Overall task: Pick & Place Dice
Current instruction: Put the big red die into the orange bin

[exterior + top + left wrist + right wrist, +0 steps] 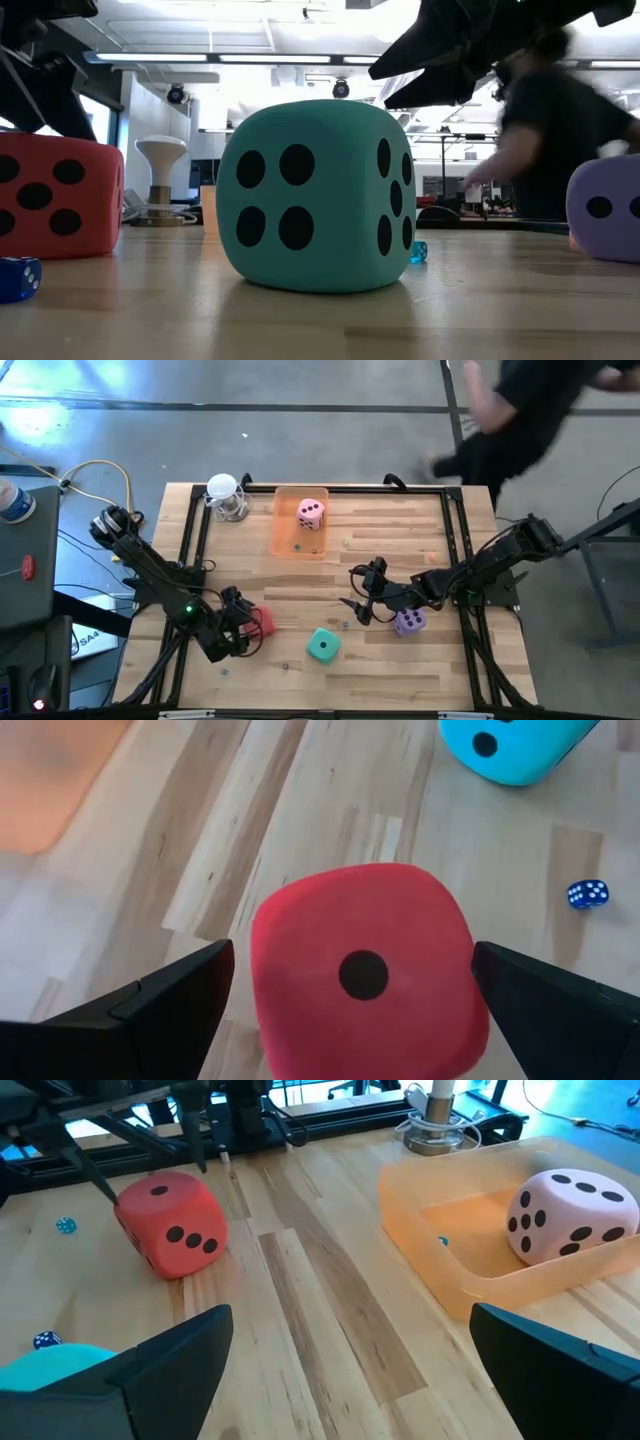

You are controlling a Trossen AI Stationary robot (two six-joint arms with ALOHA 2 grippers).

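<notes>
while a blurred person (pixel 520 410) is cut off at the high view's edge, the left gripper (pixel 250 630) stands with fingers apart around the red die (pixel 264 622); the right gripper (pixel 362 605), also spread, holds nothing, with the purple die (pixel 408 622) beside its arm, the teal die (pixel 322 645) between the arms and the pink die (pixel 311 512) in the tray (pixel 283 535). low view: the red and purple dice are cut off at the sides. left wrist: the red die sits between the fingers; contact cannot be told. right wrist: the teal die is a sliver behind one finger.

No clear text or brand anywhere. Only partial dark letters, maybe "SAA", on a white sheet (pixel 92 641) left of the surface (pixel 400 670); can't confirm. Dice carry only pips, no numerals.
</notes>
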